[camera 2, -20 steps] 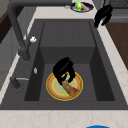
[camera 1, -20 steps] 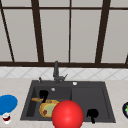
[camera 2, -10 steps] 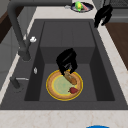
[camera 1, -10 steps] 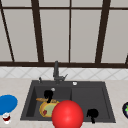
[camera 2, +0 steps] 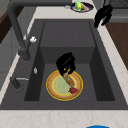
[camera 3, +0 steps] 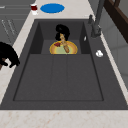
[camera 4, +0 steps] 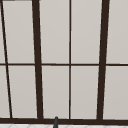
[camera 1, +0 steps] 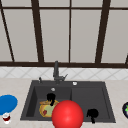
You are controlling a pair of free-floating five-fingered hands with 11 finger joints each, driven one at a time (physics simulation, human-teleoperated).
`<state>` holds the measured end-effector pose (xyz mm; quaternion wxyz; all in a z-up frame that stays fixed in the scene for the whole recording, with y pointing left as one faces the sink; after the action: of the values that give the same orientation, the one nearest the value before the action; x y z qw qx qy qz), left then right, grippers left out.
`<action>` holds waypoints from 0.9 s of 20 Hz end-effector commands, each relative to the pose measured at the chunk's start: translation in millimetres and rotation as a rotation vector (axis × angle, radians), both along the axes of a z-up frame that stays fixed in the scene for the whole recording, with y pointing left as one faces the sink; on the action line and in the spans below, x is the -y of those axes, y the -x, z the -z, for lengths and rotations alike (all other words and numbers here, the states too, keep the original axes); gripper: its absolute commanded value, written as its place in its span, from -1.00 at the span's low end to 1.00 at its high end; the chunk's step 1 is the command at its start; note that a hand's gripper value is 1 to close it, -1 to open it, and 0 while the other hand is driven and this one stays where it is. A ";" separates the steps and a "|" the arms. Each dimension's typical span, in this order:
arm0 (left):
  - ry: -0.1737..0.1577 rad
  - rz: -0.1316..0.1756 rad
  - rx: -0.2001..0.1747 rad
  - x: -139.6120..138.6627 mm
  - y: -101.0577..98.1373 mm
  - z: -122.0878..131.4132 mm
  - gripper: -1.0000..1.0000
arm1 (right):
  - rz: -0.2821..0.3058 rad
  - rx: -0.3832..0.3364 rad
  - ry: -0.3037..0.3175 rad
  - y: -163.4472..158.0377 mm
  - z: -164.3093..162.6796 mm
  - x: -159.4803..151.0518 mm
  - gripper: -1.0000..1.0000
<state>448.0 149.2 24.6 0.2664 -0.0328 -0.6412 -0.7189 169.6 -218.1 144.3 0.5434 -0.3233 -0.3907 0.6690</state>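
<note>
My left hand [camera 1: 51,97] is down in the left basin of the dark sink [camera 1: 82,96], over a yellow-rimmed plate [camera 1: 43,110]. In the left side view that left hand [camera 2: 66,62] has its fingers curled round the upper end of a brown stick-shaped food [camera 2: 68,80], which slants down onto the plate [camera 2: 56,86]. A small red piece [camera 2: 73,90] lies on the plate beside it. The right side view shows the same left hand [camera 3: 62,31], stick [camera 3: 64,43] and plate [camera 3: 71,48]. My right hand [camera 1: 92,113] hovers idle by the sink's front right edge, fingers hanging relaxed.
A big red ball [camera 1: 67,115] stands in front of the sink. On the left counter lie a blue plate [camera 1: 7,103] and a red cup [camera 1: 6,117]. A dark plate with food [camera 2: 81,6] sits on the right counter. The faucet [camera 1: 56,71] rises behind the basin.
My left hand has shifted a little to the right, toward the middle of the sink, with the brown stick's upper end in its fingers. The right hand has not moved.
</note>
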 end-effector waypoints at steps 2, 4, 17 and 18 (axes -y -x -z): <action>0.089 0.045 0.052 0.7 -18.0 24.0 1.00 | 0.000 0.000 0.000 0.0 0.0 0.0 0.00; 0.092 0.058 0.031 1.4 -25.5 37.8 1.00 | 0.000 0.000 0.000 0.0 0.0 0.0 0.00; 0.113 0.083 -0.033 -28.9 -55.1 73.2 1.00 | 0.000 0.000 0.000 0.0 0.0 0.0 0.00; 0.117 0.074 -0.038 -29.3 -53.5 70.3 -1.00 | 0.000 0.000 0.000 0.0 0.0 0.0 0.00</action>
<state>502.2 176.9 -31.3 0.2576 -0.0686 -0.6827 -0.6803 169.6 -218.1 144.3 0.5434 -0.3233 -0.3907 0.6690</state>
